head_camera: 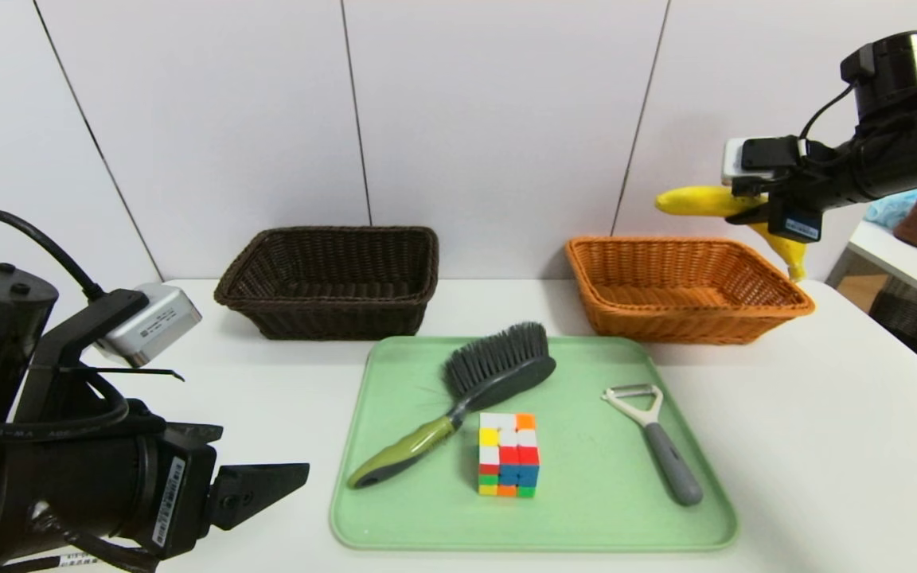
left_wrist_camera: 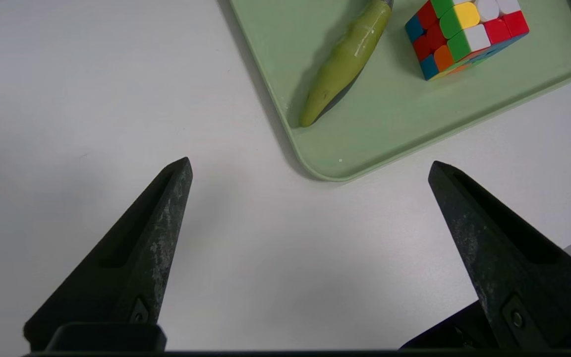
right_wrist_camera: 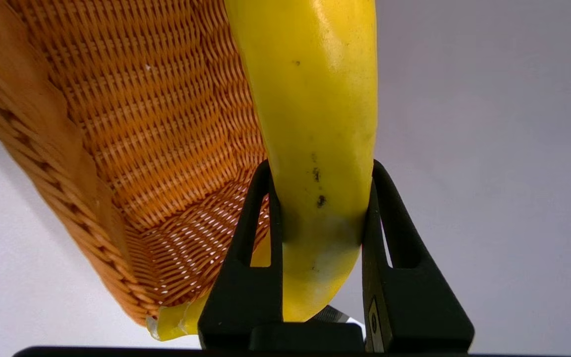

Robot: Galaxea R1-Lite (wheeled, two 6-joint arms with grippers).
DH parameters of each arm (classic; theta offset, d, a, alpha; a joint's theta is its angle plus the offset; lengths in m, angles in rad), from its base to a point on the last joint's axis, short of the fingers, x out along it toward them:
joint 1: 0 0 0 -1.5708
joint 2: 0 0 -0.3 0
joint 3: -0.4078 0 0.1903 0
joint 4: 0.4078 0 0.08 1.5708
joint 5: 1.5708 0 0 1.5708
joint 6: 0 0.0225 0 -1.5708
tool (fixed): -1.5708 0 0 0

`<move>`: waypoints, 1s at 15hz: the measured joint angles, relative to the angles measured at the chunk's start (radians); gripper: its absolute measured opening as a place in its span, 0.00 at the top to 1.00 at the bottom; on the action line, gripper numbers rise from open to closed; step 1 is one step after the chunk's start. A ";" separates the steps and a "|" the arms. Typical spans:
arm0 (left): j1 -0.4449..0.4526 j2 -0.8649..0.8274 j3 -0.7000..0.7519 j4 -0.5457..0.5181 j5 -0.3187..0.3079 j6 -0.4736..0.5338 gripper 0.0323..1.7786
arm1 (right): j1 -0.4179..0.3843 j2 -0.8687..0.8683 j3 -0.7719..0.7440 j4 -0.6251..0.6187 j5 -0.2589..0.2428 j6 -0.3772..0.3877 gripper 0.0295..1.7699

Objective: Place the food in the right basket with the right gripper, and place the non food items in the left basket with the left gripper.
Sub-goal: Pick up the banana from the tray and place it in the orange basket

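Banana (head_camera: 697,201) was held between the two fingers of your right pincer (right_wrist_camera: 321,171), gripped partway along its length, with yellow fruit showing on both sides of the grip. It was above the orange wicker basket (head_camera: 689,310), toward that basket's right side. In the head view, its long axis ran almost level from the left end to the pincer, then bent down to the right, the stem end hanging by the rim. Your right arm (head_camera: 888,151) came in from the right, its wrist sloping slightly down and the pincer pointing left.

Your left pincer (head_camera: 263,451) stood wide with nothing between its fingers, over the counter (head_camera: 267,398) to the left of the green tray (head_camera: 586,521). The brush (head_camera: 419,446), puzzle cube (head_camera: 509,455) and peeler (head_camera: 665,454) lay on that tray, and the dark brown wicker basket (head_camera: 331,302) sat behind it to the left.
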 joint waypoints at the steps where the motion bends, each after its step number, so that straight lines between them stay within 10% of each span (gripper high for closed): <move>1: 0.000 0.000 0.001 -0.001 0.000 0.001 0.05 | 0.001 0.015 0.000 -0.004 -0.004 -0.012 0.77; 15: 0.000 0.003 0.001 -0.008 0.000 0.024 0.05 | 0.045 0.151 0.001 -0.075 -0.113 -0.061 0.77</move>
